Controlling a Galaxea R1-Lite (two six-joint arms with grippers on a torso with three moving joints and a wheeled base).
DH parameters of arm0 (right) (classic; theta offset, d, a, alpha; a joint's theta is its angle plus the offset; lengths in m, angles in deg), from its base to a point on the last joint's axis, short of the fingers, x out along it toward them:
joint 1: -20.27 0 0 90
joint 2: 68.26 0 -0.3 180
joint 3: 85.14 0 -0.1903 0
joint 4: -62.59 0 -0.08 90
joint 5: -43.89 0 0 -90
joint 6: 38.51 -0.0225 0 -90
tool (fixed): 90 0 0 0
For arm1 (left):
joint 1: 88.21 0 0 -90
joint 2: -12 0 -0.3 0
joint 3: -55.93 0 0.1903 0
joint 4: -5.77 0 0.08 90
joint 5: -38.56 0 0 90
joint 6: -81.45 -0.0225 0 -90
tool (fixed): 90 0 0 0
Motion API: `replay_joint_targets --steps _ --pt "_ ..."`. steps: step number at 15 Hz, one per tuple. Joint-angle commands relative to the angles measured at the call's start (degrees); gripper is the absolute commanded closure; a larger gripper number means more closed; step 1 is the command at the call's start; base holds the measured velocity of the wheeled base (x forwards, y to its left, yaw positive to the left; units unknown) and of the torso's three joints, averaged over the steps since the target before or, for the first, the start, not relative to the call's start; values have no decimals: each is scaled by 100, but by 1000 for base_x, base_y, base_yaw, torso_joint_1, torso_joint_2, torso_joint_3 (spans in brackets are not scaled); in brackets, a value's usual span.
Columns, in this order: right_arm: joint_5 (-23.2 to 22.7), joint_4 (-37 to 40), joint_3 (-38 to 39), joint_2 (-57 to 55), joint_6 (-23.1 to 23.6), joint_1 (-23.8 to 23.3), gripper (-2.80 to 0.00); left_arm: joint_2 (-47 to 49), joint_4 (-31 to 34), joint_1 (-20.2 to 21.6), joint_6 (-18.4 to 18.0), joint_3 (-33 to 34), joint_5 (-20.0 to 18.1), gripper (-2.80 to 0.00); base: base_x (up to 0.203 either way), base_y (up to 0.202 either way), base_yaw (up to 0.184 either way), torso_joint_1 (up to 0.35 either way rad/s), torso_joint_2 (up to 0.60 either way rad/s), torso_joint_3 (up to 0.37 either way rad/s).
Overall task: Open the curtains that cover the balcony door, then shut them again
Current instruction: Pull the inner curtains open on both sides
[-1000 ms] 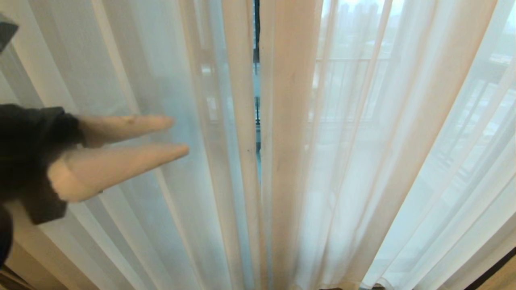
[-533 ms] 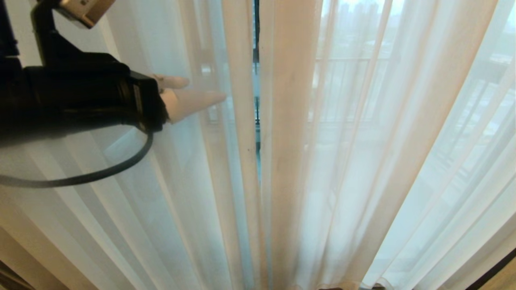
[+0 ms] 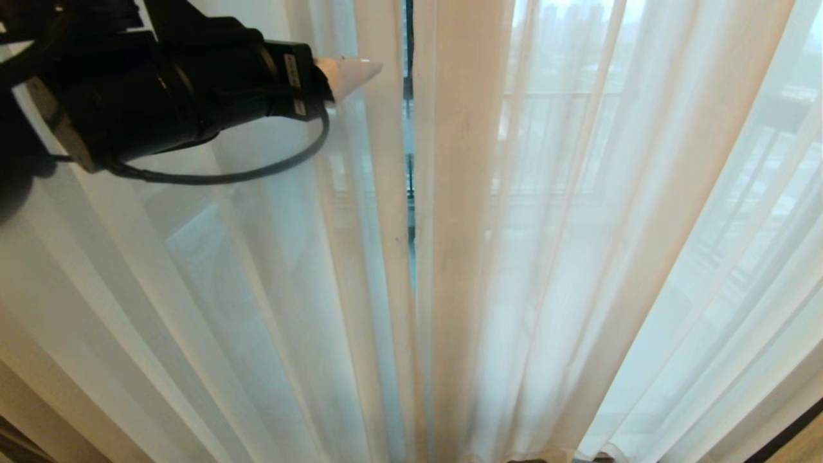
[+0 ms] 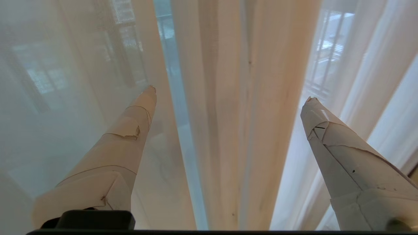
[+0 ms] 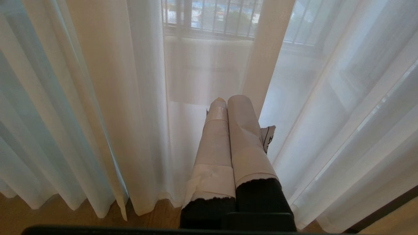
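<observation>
Left gripper [image 4: 228, 94]: spread wide, nothing between the fingers; raised high at the upper left of the head view, one pale tapered fingertip [image 3: 350, 72] pointing at the inner edge of the left sheer panel; in the wrist view, both fingers flanking the bunched folds where the two panels meet, whether touching the cloth cannot be told.

Left arm [image 3: 167, 90]: black wrist housing with a looping black cable, stretched in front of the left panel.

Right gripper [image 5: 228, 99]: closed, fingers pressed together, holding nothing; held level well above the wooden floor [image 5: 65, 218], aimed at the sheer above the hems.

Curtains [image 3: 450, 257]: thin see-through white sheers, drawn closed across the whole head view; two panels meeting in pleated folds near the middle, with only a narrow slit between them; hems reaching the floor.

Balcony door [image 3: 409, 64]: behind the sheers; slim dark frame showing through the slit at upper centre, glass veiled by the fabric on either side.

Beyond the glass: railing bars [image 5: 209, 14] and hazy buildings, seen dimly through the cloth.
</observation>
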Motion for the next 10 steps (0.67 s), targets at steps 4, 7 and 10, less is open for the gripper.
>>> replay_joint_targets --steps 4,7,10 --pt "0 2 0 -7 8 10 0 642 -448 58 -134 -286 207 -280 0 0 0 0 0 0" --pt "1 2 0 -7 8 2 0 1040 -1224 161 -346 -390 251 -280 0 0 0 0 0 0" --pt "-8 2 0 -7 8 2 0 1286 -1349 231 -404 -430 248 -280 0 0 0 0 0 0"
